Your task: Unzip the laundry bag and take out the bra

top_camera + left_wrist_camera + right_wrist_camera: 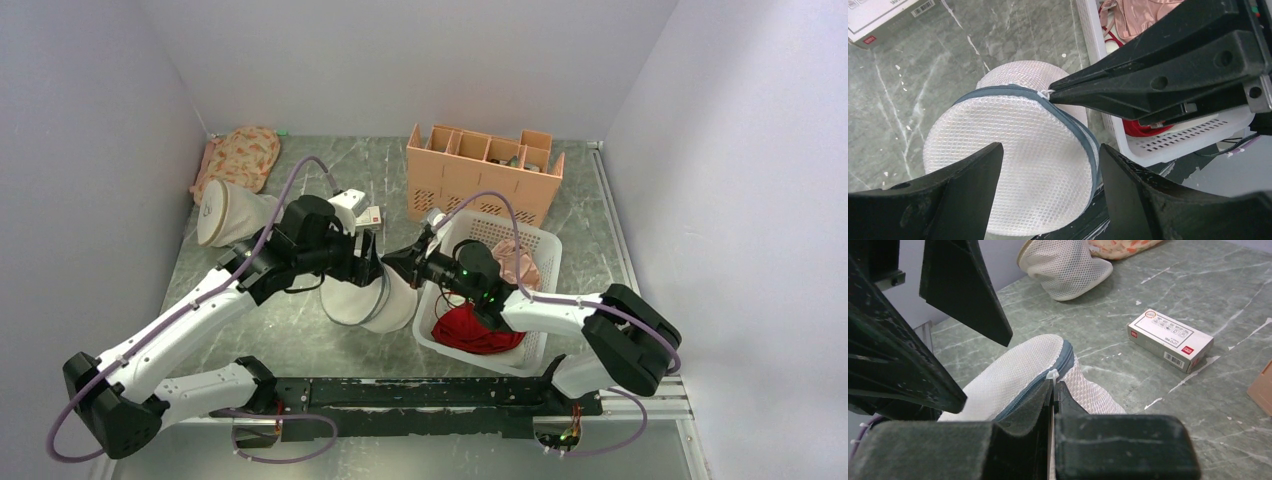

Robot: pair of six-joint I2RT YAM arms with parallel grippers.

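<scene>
The laundry bag [365, 300], white mesh with a grey zipper round its rim, lies on its side at the table's middle. It also shows in the left wrist view [1013, 150] and the right wrist view [1013, 375]. My right gripper [392, 258] is shut on the small white zipper pull [1052, 374] at the bag's top edge, and its tips also show in the left wrist view [1050, 95]. My left gripper [1050, 146] is open, its fingers [968, 185] held apart over the bag's flat face without gripping it. The bra is hidden.
A white basket [545, 250] right of the bag holds a red garment [470, 330] and a pink one [518, 262]. An orange crate [485, 170] stands behind it. A small box [1170, 340], a cream bag and a floral pouch [240, 155] lie back left.
</scene>
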